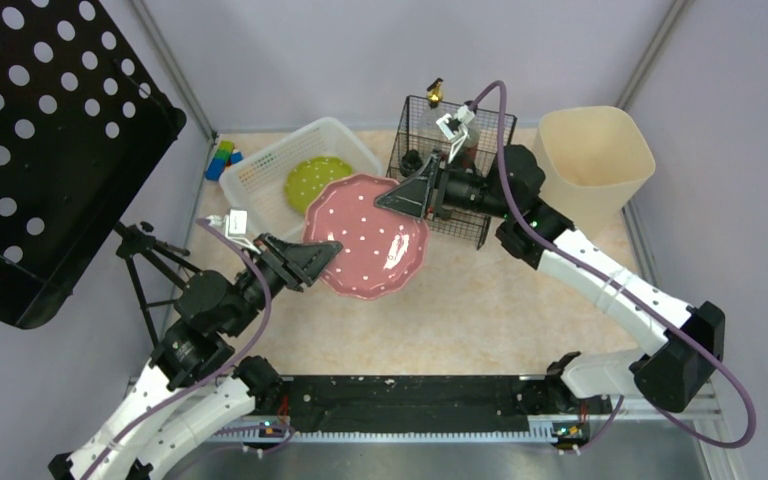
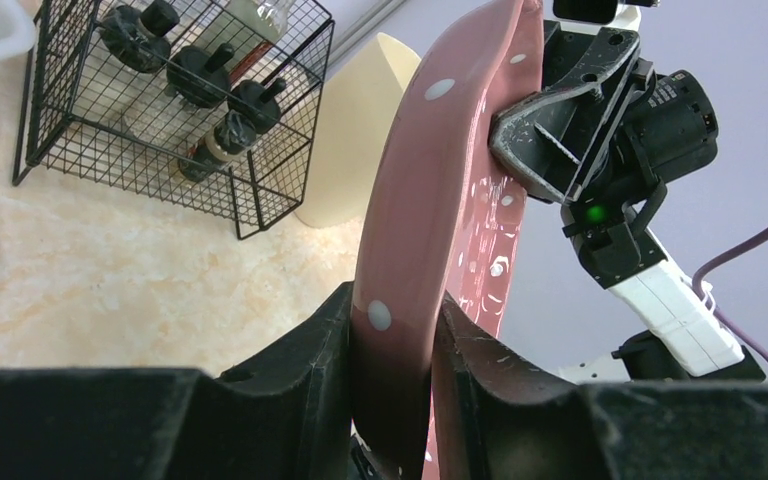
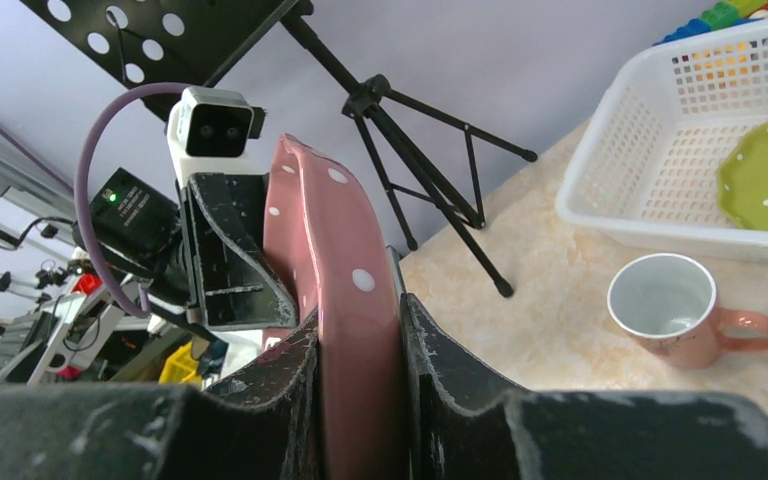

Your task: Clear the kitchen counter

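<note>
A pink plate with white dots (image 1: pixel 370 240) is held above the beige marbled kitchen counter (image 1: pixel 460 310) by both grippers. My left gripper (image 1: pixel 325 255) is shut on its near-left rim. My right gripper (image 1: pixel 400 195) is shut on its far-right rim. In the left wrist view the plate (image 2: pixel 440 200) stands edge-on between my left gripper's (image 2: pixel 392 330) jaws. In the right wrist view the plate (image 3: pixel 340 260) is pinched the same way in my right gripper (image 3: pixel 358 330). A pink mug (image 3: pixel 670 305) stands upright on the counter, hidden under the plate in the top view.
A white basket (image 1: pixel 260 165) at the back left holds a green plate (image 1: pixel 317 180). A wire rack (image 1: pixel 480 225) with bottles stands at the back middle, a beige bin (image 1: pixel 595 160) at the back right. A black perforated panel (image 1: pixel 40 150) on a tripod (image 1: pixel 150 260) stands left of the counter.
</note>
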Controlling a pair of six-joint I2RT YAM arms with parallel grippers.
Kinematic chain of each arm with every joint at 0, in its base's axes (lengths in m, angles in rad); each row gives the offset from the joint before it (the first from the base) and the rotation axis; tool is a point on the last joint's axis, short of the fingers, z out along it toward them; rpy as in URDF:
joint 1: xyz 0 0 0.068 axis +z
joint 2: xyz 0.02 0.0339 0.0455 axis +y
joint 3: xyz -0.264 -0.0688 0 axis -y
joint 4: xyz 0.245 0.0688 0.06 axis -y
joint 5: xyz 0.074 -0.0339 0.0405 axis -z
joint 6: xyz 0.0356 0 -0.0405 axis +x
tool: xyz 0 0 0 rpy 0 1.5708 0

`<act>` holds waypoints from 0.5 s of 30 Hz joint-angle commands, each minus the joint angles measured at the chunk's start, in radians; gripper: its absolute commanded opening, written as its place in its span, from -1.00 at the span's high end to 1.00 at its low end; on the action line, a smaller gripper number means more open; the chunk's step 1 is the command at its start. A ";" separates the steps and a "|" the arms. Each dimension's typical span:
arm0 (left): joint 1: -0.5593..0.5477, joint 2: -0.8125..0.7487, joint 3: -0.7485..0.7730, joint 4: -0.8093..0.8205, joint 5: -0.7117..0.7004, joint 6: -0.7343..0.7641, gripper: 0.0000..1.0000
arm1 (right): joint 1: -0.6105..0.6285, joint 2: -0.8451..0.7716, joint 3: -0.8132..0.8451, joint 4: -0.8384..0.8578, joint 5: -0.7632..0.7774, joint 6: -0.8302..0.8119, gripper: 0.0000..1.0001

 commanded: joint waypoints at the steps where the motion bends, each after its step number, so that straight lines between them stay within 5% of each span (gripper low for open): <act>1: -0.003 0.008 -0.007 0.096 0.041 -0.003 0.99 | 0.014 0.009 -0.018 0.141 -0.010 0.017 1.00; 5: -0.003 0.008 0.000 0.097 0.040 0.004 1.00 | 0.014 0.012 -0.062 0.153 -0.029 0.019 0.98; 9: -0.003 0.011 0.019 0.070 0.022 0.017 1.00 | 0.008 -0.020 -0.102 0.129 0.008 -0.008 0.43; 15: -0.003 0.018 0.033 0.055 0.012 0.024 1.00 | -0.055 -0.086 -0.127 0.073 0.019 -0.025 0.00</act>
